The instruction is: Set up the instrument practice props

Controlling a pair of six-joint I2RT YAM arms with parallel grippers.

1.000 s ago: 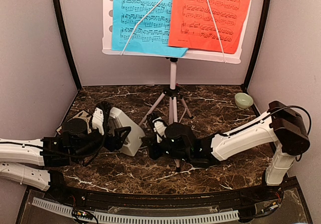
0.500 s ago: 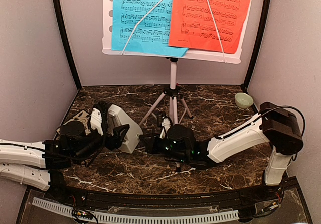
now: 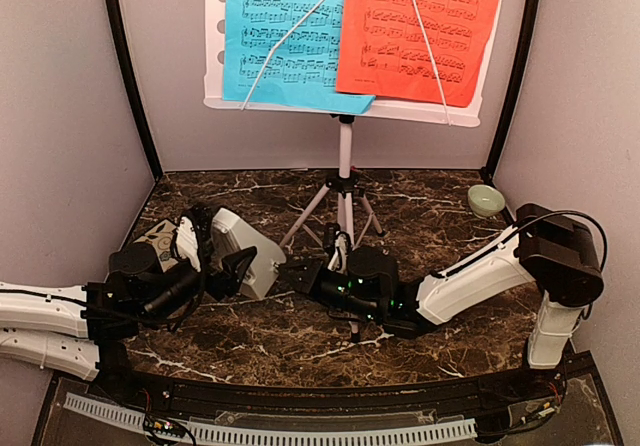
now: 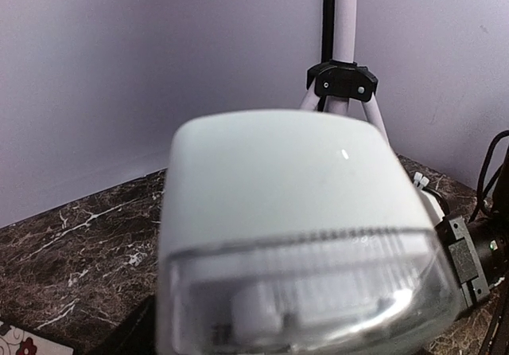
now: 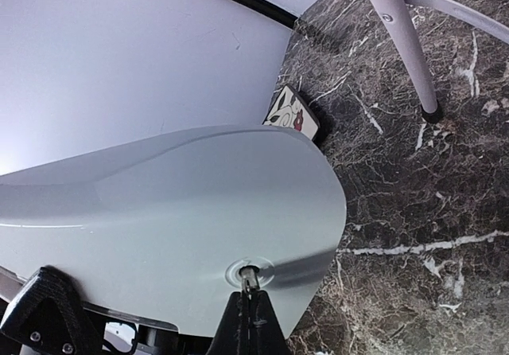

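Note:
The white perforated music stand point(image 3: 345, 156) stands at the back on tripod legs. It holds the blue sheet point(image 3: 285, 31) and the red-orange sheet point(image 3: 420, 26) under two clip arms. The pale grey metronome point(image 3: 240, 249) is tilted well above the table at left centre. My left gripper point(image 3: 236, 264) holds it, and it fills the left wrist view point(image 4: 278, 204). My right gripper point(image 3: 297, 271) touches its right side. In the right wrist view that gripper point(image 5: 249, 303) is shut on a small metal peg point(image 5: 248, 274) on the metronome's flat face point(image 5: 159, 228).
A floral coaster point(image 3: 155, 234) lies at the left edge, partly under my left arm, and shows in the right wrist view point(image 5: 290, 116). A small green bowl point(image 3: 486, 200) sits at the back right. The tripod legs point(image 5: 402, 40) spread close behind both grippers.
The metronome has risen a little with my left gripper. My right gripper has followed it up and stays on its side.

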